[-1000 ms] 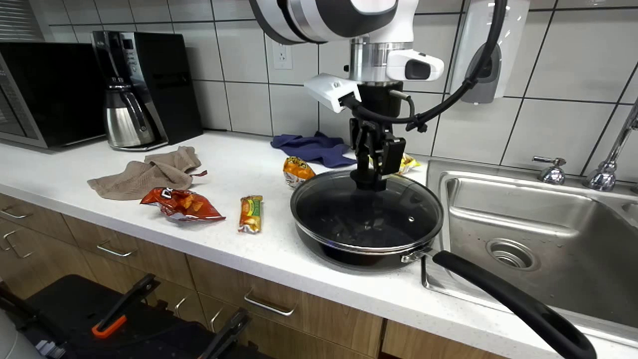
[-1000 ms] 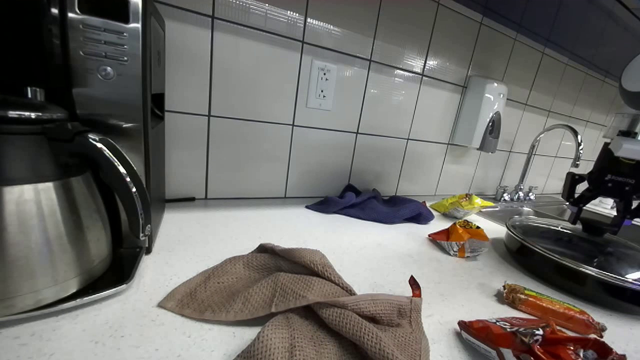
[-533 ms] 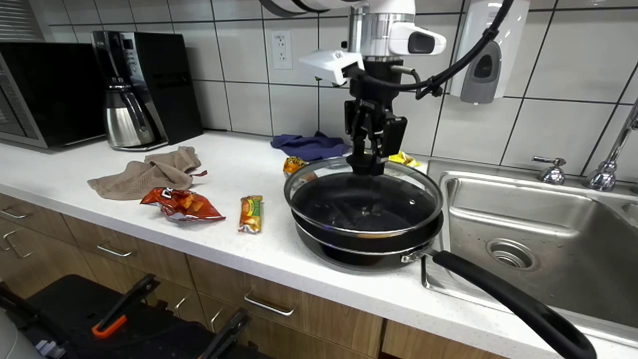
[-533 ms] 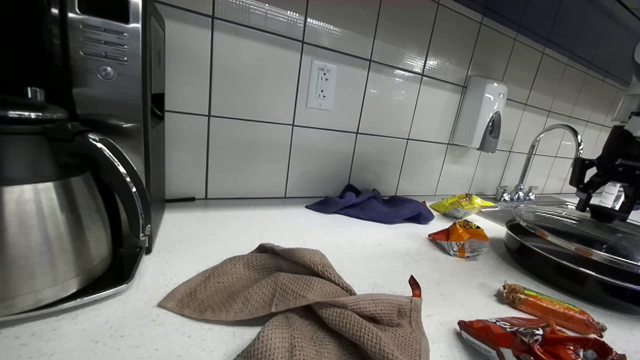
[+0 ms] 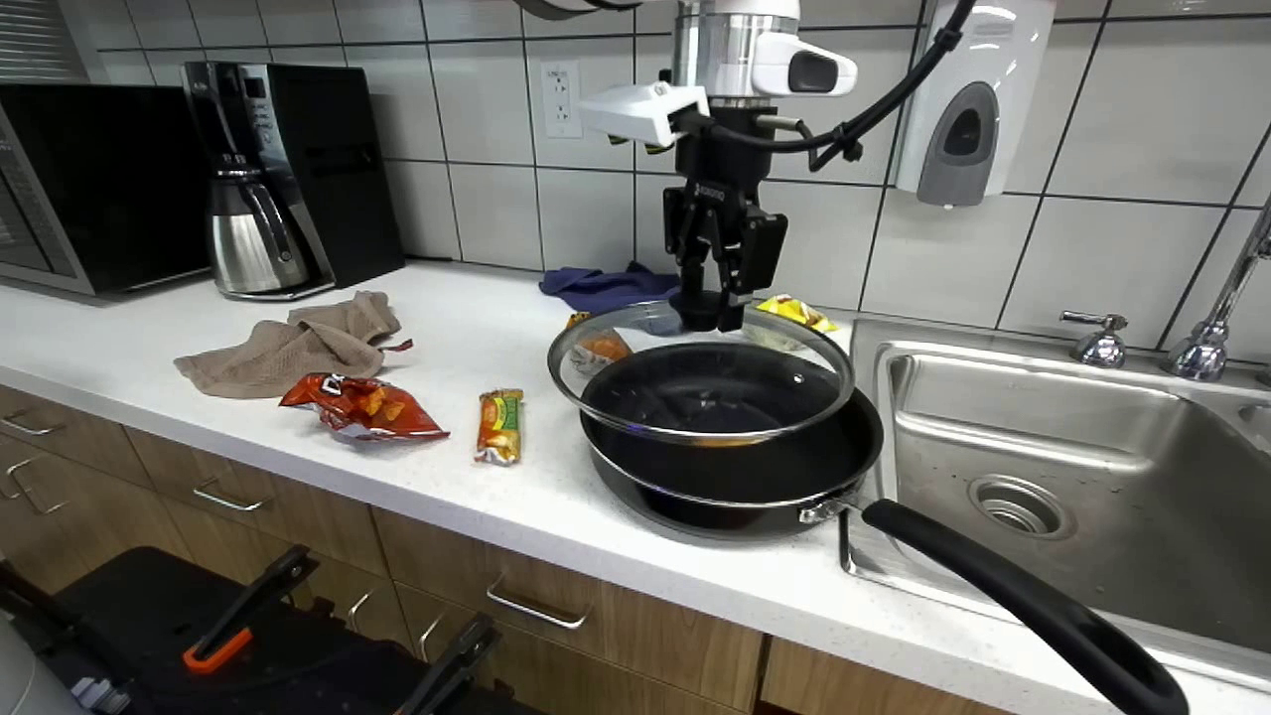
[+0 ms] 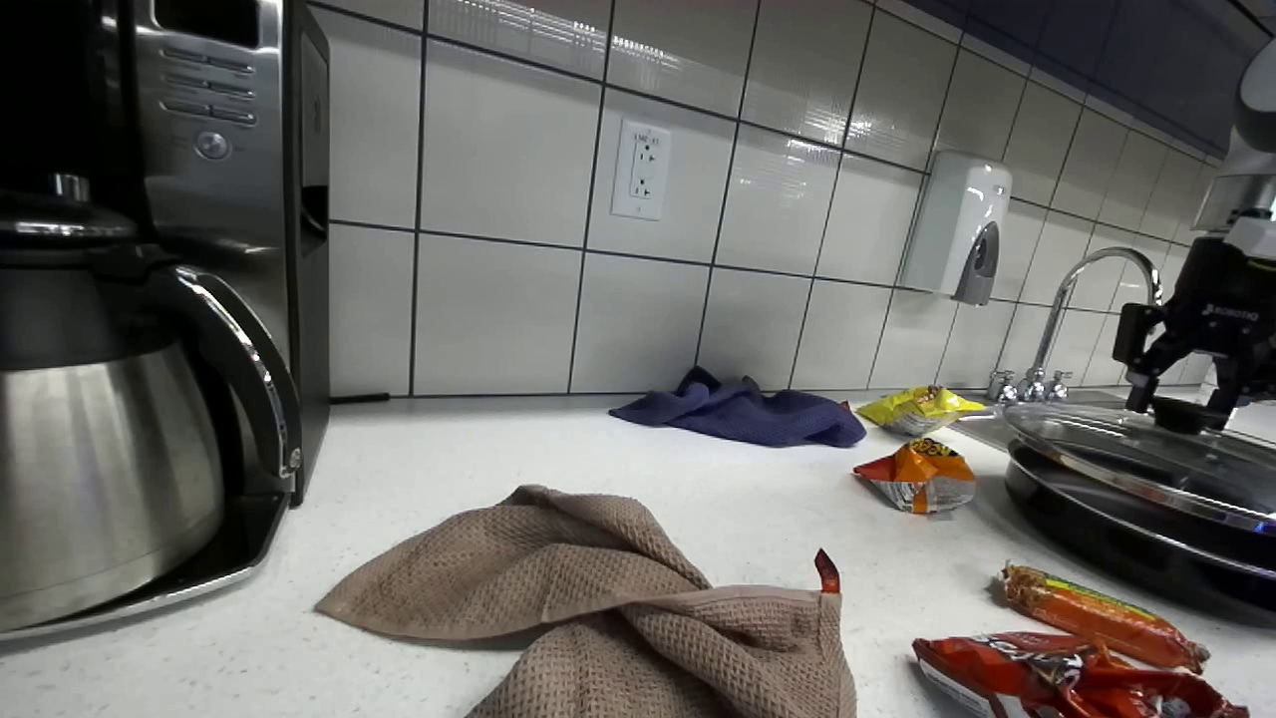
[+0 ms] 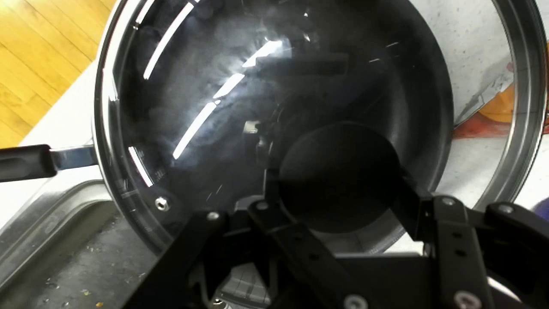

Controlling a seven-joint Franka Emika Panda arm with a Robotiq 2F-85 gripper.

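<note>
My gripper (image 5: pixel 709 300) is shut on the round black knob (image 7: pixel 339 178) of a clear glass lid (image 5: pixel 695 392) with a metal rim. It also shows in an exterior view (image 6: pixel 1181 407) and in the wrist view (image 7: pixel 341 182). The lid is held above the black frying pan (image 5: pixel 829 452), apart from it and shifted toward the back and the towel side. The pan sits on the white counter beside the sink, and its dark inside shows below the lid. Its long black handle (image 5: pixel 1023 606) points past the counter's front edge. The knob's far side is hidden.
An orange snack bag (image 5: pixel 604 348) and a yellow bag (image 5: pixel 797 313) lie behind the lid, near a blue towel (image 5: pixel 608 288). A wrapped bar (image 5: pixel 498 427), a red chip bag (image 5: pixel 365 409) and a brown towel (image 5: pixel 298 343) lie beside the pan. A sink (image 5: pixel 869 348) adjoins it.
The lid rested on the pan a second ago. My gripper has since lifted it by the knob and moved it back and toward the towels. The pan has stayed in place.
</note>
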